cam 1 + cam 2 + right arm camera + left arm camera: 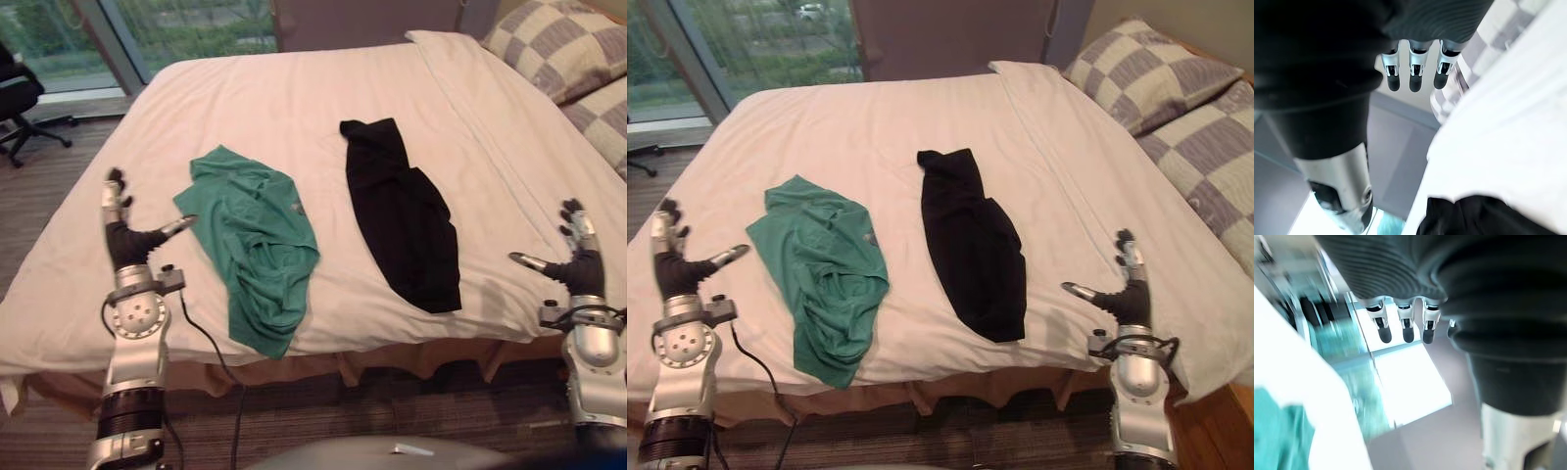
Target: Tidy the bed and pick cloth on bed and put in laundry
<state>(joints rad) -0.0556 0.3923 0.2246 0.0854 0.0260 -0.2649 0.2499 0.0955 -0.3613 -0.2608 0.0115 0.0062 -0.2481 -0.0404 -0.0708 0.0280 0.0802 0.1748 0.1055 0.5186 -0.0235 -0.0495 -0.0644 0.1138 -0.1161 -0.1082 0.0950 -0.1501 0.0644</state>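
The left hand [122, 243] is raised at the near left edge of the bed [294, 88], fingers straight, thumb spread, holding nothing. Just right of it a crumpled green cloth [257, 250] lies on the sheet. A black cloth [402, 215] lies mid-bed, apart from the green one. The right hand [585, 269], near right, is likewise released and empty. 2 checked pillows [558, 44] sit far right.

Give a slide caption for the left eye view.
Left hand and right hand, both open, flank a green cloth and a black cloth on the bed.
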